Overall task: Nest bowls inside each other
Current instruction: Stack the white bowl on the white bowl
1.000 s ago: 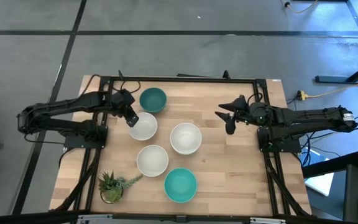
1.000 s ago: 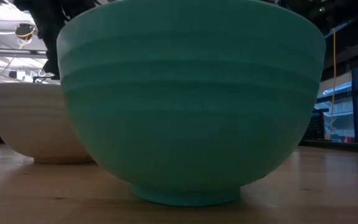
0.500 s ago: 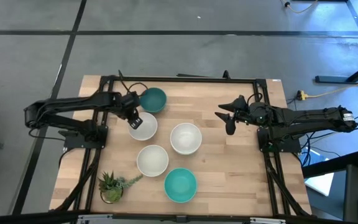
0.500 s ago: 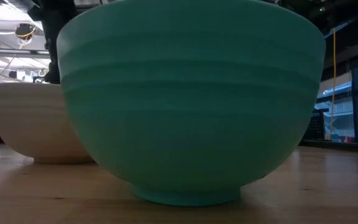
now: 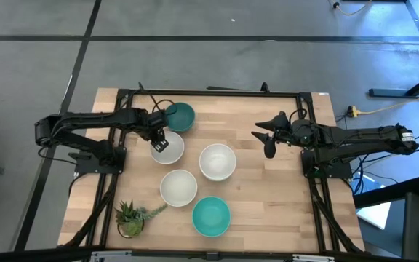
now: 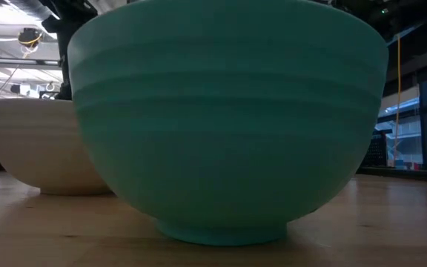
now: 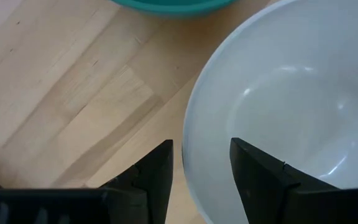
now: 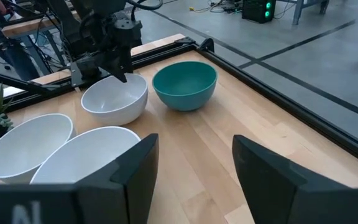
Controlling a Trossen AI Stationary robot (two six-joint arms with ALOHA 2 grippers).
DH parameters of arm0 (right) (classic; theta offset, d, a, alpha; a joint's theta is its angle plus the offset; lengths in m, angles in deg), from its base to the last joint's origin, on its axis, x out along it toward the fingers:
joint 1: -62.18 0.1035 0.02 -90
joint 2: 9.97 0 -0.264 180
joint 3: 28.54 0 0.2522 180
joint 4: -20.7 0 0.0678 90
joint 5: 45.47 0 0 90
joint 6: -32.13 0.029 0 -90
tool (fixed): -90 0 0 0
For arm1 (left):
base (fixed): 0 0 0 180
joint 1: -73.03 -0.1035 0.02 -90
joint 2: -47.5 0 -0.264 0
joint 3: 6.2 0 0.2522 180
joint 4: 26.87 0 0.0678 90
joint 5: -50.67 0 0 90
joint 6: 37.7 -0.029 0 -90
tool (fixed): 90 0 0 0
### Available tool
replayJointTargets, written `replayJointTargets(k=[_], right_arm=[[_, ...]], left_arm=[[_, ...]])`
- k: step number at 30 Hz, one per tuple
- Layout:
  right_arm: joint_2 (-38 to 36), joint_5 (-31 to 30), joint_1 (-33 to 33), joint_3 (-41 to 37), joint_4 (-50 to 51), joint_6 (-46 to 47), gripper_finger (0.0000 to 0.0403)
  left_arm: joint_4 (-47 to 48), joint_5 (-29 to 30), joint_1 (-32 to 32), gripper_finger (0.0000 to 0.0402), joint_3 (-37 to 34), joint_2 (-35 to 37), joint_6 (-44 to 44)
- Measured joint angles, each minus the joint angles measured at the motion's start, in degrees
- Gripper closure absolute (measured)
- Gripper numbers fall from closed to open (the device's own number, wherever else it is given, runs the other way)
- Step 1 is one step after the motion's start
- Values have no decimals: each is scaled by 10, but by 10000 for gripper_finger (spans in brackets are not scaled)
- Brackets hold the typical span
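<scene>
We find the left gripper (image 5: 158, 140) at the back-left white bowl (image 5: 167, 148), its parted fingers (image 7: 154, 177) straddling the rim on the side facing the left arm's base: one finger outside, one inside, not yet clamped. This arm is far nearer. The bowl sits upright, smooth, glossy, empty. The right gripper (image 5: 269, 138) waits spread apart at the table's right, holding nothing.

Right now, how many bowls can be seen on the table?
5. Dark teal bowl at the far edge; white bowl under the left gripper; white bowl at centre; white bowl nearer; turquoise bowl nearest. Nested ones may be hidden.
</scene>
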Motion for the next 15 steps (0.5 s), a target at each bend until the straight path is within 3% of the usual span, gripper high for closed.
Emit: replayJointTargets(k=[7, 15], right_arm=[[0, 0, 0, 0, 0, 0, 196], [0, 0, 0, 0, 0, 0, 196]], left_arm=[[0, -2, 0, 271, 0, 0, 3], [0, -4, 0, 372, 0, 0, 4]])
